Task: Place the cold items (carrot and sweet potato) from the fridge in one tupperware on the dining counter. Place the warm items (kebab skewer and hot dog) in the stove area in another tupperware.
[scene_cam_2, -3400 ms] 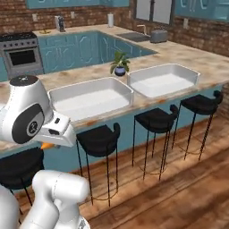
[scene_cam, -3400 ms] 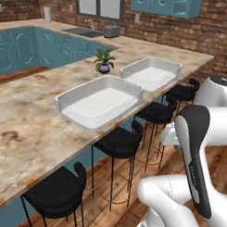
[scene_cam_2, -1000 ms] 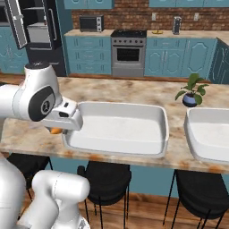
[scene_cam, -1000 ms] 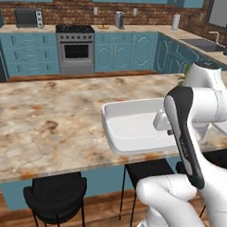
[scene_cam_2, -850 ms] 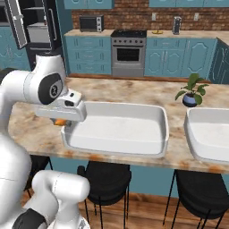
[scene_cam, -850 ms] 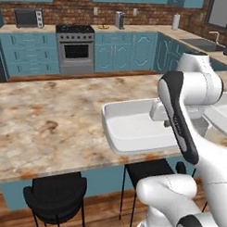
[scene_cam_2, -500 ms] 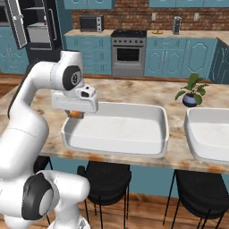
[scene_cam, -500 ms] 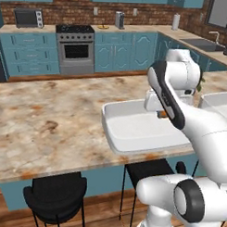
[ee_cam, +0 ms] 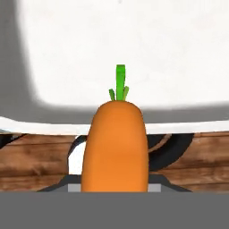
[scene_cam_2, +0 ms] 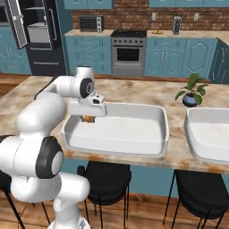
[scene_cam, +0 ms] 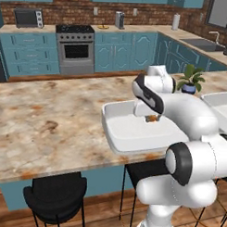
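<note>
My gripper [scene_cam: 151, 117] is shut on the carrot [scene_cam: 152, 119], an orange root with a green tip, and hangs well above the nearer white tupperware [scene_cam: 111, 133] on the dining counter [scene_cam: 50, 122]. From the right, the carrot [scene_cam_2: 89, 118] hangs over the left end of that tupperware [scene_cam_2: 117, 150]. In the hand view the carrot [ee_cam: 114, 147] points at the tupperware's white floor [ee_cam: 116, 40]. A second tupperware [scene_cam_2: 210, 134] lies further right. The fridge [scene_cam_2: 40, 36] stands open at the back left. The sweet potato, kebab skewer and hot dog are out of view.
A potted plant [scene_cam_2: 192, 91] stands on the counter between the two tubs. The stove [scene_cam: 76, 44] sits against the back wall amid teal cabinets, with a microwave [scene_cam: 27, 17] beside it. Black stools [scene_cam_2: 107, 176] line the counter's near side.
The arm has swung from the counter's near edge out over the nearer tupperware, carrying the carrot along. The grip has not changed.
</note>
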You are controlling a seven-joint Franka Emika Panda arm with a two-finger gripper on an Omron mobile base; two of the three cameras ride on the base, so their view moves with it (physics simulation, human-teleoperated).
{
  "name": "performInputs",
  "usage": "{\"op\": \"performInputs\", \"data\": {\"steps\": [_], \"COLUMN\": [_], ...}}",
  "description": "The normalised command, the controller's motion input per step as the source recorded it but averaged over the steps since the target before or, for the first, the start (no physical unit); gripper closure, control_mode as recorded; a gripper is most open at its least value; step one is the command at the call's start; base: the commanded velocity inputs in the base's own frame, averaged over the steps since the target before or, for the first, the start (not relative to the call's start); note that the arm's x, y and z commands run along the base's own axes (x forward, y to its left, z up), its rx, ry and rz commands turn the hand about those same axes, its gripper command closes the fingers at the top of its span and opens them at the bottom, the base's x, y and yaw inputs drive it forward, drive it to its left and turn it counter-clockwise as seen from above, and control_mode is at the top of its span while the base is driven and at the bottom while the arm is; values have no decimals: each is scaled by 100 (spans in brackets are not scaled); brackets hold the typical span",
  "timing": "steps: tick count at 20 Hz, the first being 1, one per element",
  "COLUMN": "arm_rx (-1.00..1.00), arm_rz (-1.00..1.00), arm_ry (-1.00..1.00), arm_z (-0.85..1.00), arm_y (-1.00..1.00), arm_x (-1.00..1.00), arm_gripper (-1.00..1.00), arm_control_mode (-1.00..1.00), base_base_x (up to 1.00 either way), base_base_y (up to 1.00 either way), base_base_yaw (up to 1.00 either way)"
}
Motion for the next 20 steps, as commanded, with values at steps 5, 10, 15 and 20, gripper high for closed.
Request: {"op": "performInputs", "data": {"steps": [5,10,15,20], "arm_rx": [0,0,0,0], "arm_rz": [0,0,2,0], "arm_ry": [4,1,4,1], "arm_z": [-61,-47,-52,-63], "arm_y": [-9,0,0,0], "arm_x": [100,100,76,1], "arm_gripper": [100,100,100,100], "arm_control_mode": [-100,-100,-100,-100], "base_base_x": [0,0,0,0], "base_base_y": [0,0,0,0], "base_base_yaw": [0,0,0,0]}}
